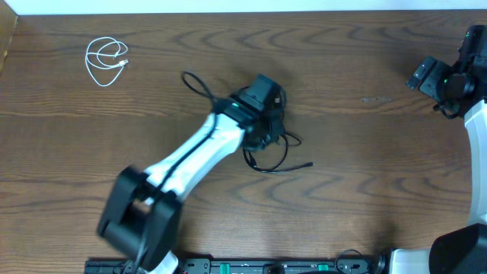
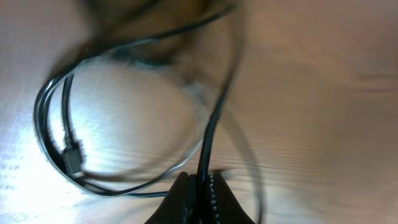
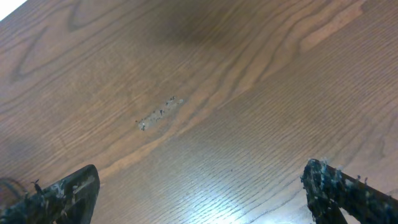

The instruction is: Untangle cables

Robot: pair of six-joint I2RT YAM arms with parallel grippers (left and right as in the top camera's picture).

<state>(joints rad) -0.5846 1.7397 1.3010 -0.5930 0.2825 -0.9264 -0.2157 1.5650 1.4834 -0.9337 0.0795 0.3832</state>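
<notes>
Blurrily, left pincer (image 2: 198, 182) clenches a black cable (image 2: 214, 118); right pincer (image 3: 199, 179) gapes; overhead, left arm (image 1: 190, 152) hides part of that cable.

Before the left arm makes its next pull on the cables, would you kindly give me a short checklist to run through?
1. Grip: left gripper closed on a black cable: ok.
2. Helper: right gripper open, free over the table: ok.
3. Sorted: white cable lying apart from the black ones: ok.
4. Tangle: black loops separated: not ok, they overlap.
5. Only one strand in that grip: cannot tell, blurred.
</notes>
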